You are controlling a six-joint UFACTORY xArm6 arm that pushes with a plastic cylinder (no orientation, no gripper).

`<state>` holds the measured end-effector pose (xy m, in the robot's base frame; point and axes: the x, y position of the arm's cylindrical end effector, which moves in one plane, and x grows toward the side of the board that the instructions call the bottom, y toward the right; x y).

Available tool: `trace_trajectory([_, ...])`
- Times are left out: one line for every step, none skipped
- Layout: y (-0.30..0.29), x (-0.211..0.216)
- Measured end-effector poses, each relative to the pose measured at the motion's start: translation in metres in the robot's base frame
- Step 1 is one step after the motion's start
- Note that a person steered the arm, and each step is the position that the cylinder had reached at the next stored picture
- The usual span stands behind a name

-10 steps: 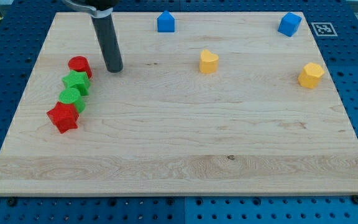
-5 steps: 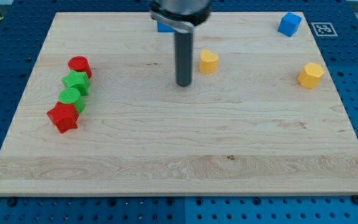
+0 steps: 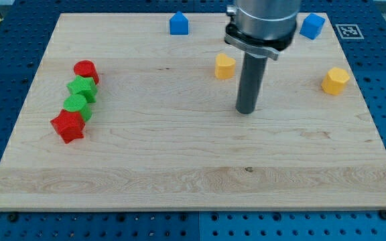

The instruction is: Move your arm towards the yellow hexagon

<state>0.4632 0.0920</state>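
The yellow hexagon [image 3: 335, 80] lies near the board's right edge, in the upper half. My tip [image 3: 246, 110] rests on the board near its middle, well to the left of the hexagon and a little lower. A yellow heart-shaped block [image 3: 224, 66] sits just up and left of the tip, apart from it.
A blue house-shaped block [image 3: 179, 24] and a blue cube [image 3: 311, 26] lie near the top edge. At the left stand a red cylinder [image 3: 85, 70], a green star [image 3: 82, 88], a green cylinder [image 3: 76, 106] and a red star [image 3: 68, 126] in a row.
My tip has swept from the upper left beside the red cylinder rightward across the board to its middle, passing below the yellow heart. No block has moved.
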Motion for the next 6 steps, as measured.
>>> trace_trajectory([0.014,0.006])
trace_trajectory([0.051,0.019])
trace_trajectory([0.083,0.030])
trace_trajectory([0.105,0.035])
trace_trajectory([0.129,0.046])
trace_trajectory([0.152,0.057])
